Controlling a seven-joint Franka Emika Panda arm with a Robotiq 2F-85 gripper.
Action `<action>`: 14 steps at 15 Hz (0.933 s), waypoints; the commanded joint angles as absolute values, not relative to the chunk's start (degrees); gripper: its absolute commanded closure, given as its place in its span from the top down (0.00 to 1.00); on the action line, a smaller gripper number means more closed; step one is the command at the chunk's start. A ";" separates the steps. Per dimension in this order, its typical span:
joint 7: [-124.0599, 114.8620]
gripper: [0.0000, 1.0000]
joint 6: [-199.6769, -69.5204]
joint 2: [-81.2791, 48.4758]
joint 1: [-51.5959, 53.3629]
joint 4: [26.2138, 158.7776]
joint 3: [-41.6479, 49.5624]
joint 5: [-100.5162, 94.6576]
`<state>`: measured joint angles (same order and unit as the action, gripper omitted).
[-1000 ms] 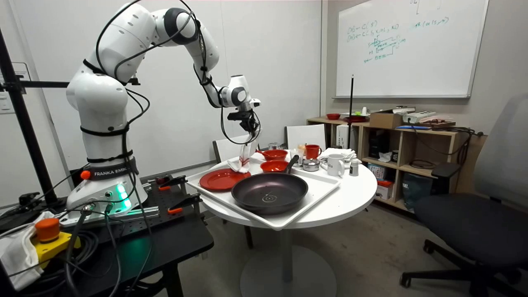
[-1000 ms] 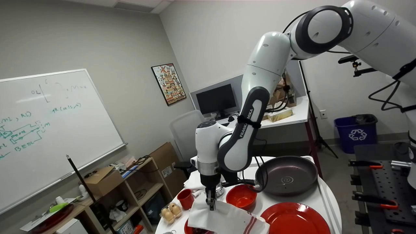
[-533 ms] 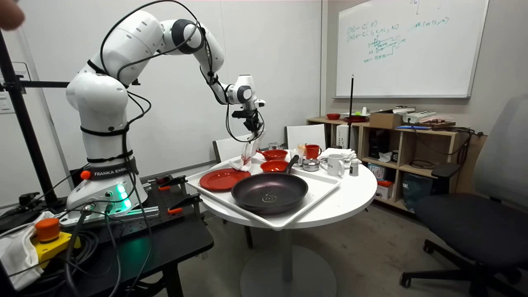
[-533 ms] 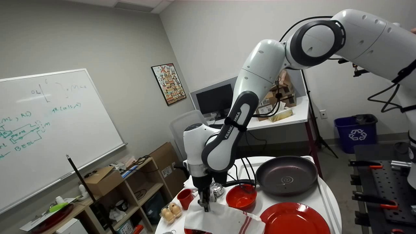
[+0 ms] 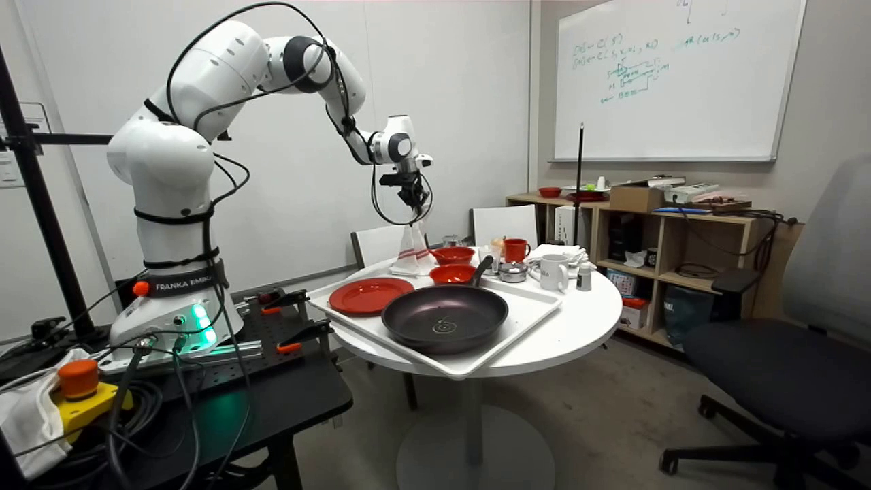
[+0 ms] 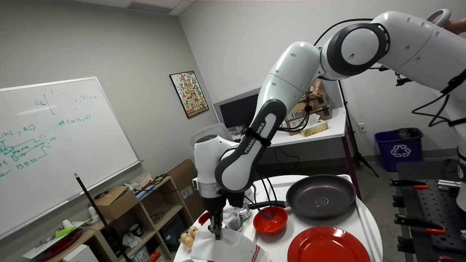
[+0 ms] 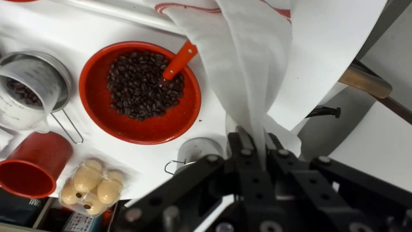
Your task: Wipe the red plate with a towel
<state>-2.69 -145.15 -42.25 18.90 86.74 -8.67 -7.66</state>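
The end effector [image 7: 257, 137] clamps the white towel [image 7: 248, 74], which hangs beneath it; near and below it stands a red bowl [image 7: 98, 100] of dark beans [image 7: 141, 85]; farther off, toward the robot base [image 5: 177, 309], the red plate [image 5: 371, 297] lies on the white tray [image 5: 527, 306], and farther still, the black pan [image 5: 446, 320].

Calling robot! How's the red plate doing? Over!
Fingers shut on towel. Red plate on tray, towel away from it. Frying pan beside plate, maybe in the way.
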 commanded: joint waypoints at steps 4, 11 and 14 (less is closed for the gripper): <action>-3.31 0.07 -146.39 -37.85 20.73 88.90 -7.32 -8.96; -1.45 0.07 -148.82 -34.85 19.78 91.08 -7.46 -9.28; 1.33 0.07 -152.11 -34.67 19.04 94.55 -7.89 -10.09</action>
